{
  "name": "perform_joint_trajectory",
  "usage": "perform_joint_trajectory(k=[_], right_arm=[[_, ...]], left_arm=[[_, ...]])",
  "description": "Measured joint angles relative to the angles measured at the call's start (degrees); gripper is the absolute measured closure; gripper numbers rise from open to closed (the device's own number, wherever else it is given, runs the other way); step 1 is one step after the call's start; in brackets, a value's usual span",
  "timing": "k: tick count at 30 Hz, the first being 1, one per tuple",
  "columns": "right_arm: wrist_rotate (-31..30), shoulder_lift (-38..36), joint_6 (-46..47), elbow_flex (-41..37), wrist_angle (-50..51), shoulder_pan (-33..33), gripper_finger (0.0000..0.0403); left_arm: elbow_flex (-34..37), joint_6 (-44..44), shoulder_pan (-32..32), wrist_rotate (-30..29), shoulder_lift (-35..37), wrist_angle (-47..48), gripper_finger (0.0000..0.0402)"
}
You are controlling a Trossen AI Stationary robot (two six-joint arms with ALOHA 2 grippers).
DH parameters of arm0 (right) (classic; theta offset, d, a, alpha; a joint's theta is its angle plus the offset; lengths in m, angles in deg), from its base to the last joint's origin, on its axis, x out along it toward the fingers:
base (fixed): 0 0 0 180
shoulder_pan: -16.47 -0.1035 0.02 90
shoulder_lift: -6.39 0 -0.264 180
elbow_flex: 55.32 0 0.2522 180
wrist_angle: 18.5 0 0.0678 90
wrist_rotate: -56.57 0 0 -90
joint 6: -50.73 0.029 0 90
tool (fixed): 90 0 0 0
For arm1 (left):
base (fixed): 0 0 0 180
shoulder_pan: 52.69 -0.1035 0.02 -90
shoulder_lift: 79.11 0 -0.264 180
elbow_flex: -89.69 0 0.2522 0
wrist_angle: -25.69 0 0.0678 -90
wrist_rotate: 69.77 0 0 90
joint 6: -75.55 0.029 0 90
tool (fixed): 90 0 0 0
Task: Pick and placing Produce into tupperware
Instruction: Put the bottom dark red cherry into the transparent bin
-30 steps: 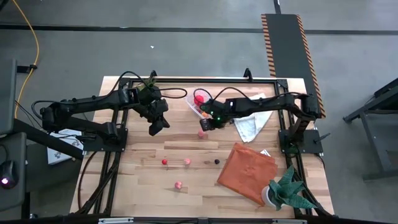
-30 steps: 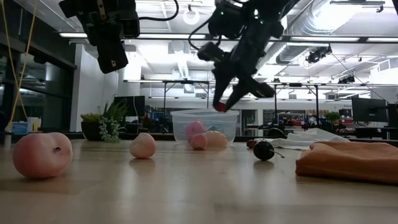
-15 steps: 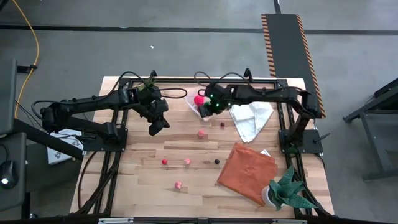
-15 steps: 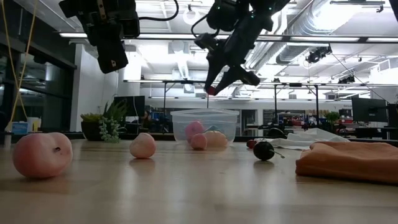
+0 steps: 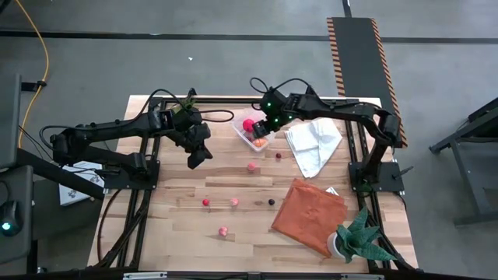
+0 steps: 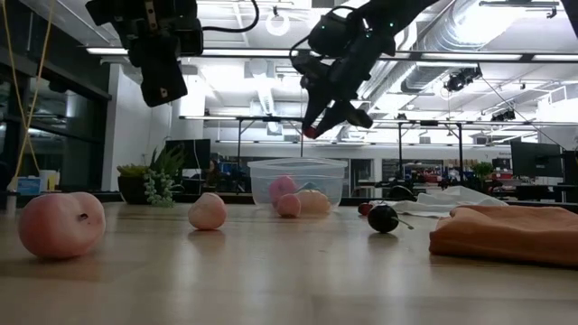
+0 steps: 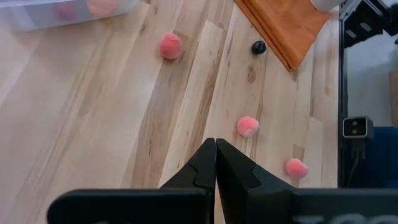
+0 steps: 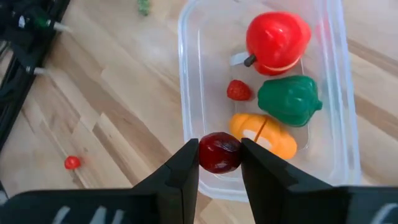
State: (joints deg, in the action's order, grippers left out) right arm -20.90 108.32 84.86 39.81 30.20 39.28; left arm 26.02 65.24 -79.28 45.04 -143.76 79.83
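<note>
Nearest us in the low view, a pink peach-like piece (image 6: 60, 224) lies on the table (image 6: 289, 280), with a smaller pink piece (image 6: 208, 210) farther in and a dark purple piece (image 6: 383, 218) beside the orange cloth (image 6: 506, 233). From above we count loose produce spread across the middle of the table: a red piece (image 5: 206, 202), a pink one (image 5: 233, 201), a dark one (image 5: 271, 201), and another pink one (image 5: 223, 231) closest to the near edge.

Farther back, the tupperware (image 5: 250, 134) stands toward the far edge, near its middle, just beside the white cloth (image 5: 313, 145). Inside it we see a red apple (image 8: 277, 38), a green pepper (image 8: 290, 101), an orange piece (image 8: 263, 137) and a small strawberry (image 8: 239, 91).

The right gripper (image 8: 219, 154) hangs above the tupperware's rim, its fingers pinching a dark red round piece (image 8: 219, 152) (clear of the container, not yet set down).

The left gripper (image 7: 216, 162) hovers over the table's left half, well apart from the tupperware, fingers pressed together on nothing.

A potted plant (image 5: 359, 237) sits at the near right corner.
</note>
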Motion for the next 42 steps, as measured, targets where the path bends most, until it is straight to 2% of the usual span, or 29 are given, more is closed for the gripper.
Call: perform_joint_trajectory(k=[22, 42], right_arm=[[7.0, 0.0, -16.07, 0.0, -0.07, 4.33, 0.0307], [7.59, 1.07, -20.79, 0.9, -0.97, 4.7, 0.0307]], left_arm=[[0.0, -9.36, -0.02, -0.04, 0.0, -0.28, 0.0401], [0.0, -11.22, 0.0, -1.55, 0.0, -0.43, 0.0401]])
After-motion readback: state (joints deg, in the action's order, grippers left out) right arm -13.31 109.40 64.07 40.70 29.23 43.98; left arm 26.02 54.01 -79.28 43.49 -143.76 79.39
